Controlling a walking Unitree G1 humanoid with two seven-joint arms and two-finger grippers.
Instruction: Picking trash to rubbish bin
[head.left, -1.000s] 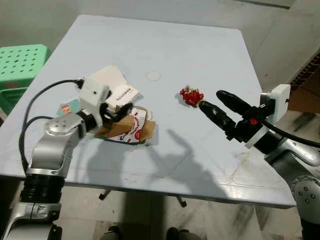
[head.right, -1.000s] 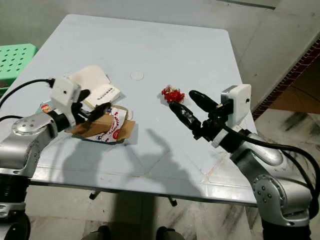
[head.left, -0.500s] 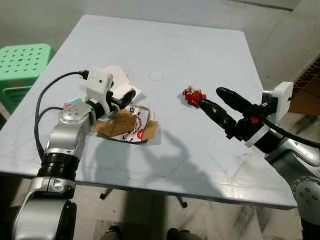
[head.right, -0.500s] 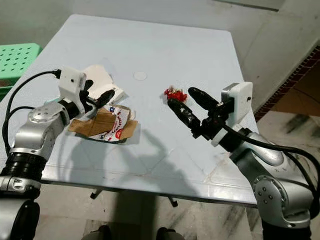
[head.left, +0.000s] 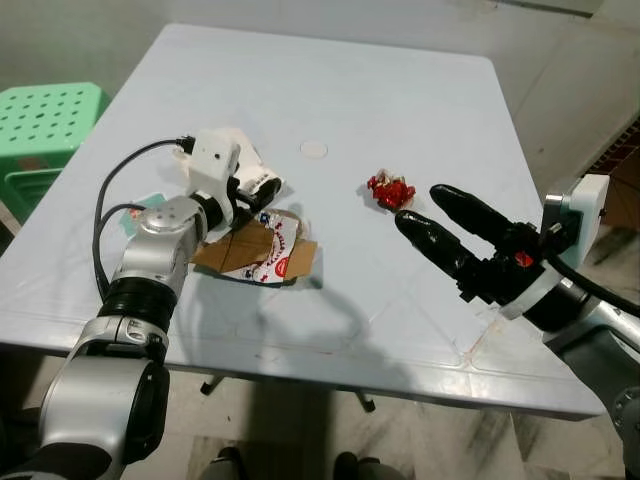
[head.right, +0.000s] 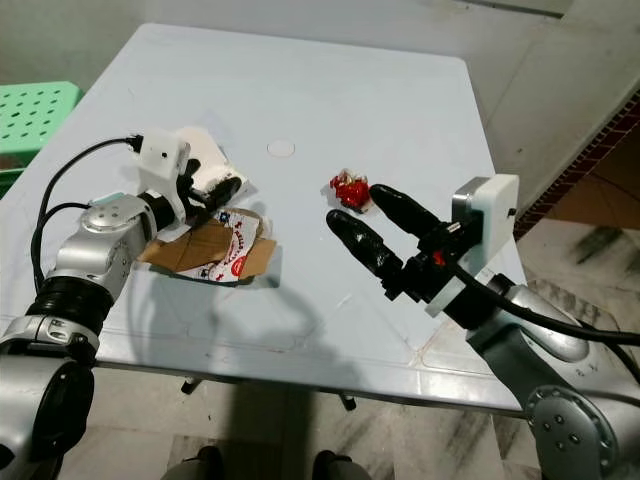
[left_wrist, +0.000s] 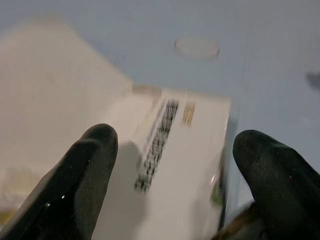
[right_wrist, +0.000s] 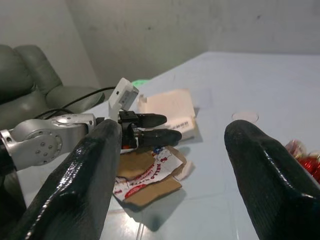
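A crumpled red wrapper (head.left: 389, 190) lies mid-table on the pale blue table (head.left: 400, 80). My right gripper (head.left: 422, 208) is open, its two black fingers pointing at the wrapper from just short of it, not touching. On the left, a white box with a barcode (head.left: 256, 180) lies just behind a flattened brown and red-printed carton (head.left: 255, 250). My left gripper (head.right: 218, 190) is open above that box; in the left wrist view the white box (left_wrist: 185, 165) lies between and beyond the two fingers (left_wrist: 90, 165).
A small white disc (head.left: 314, 150) lies on the table beyond the trash. A green perforated stool (head.left: 45, 125) stands off the table's left side. A small teal scrap (head.left: 150, 203) peeks out by my left forearm. The table's near edge is close below both arms.
My left gripper has swung from the brown carton to over the white box. My right gripper has drawn back a little from the red wrapper, which stays put.
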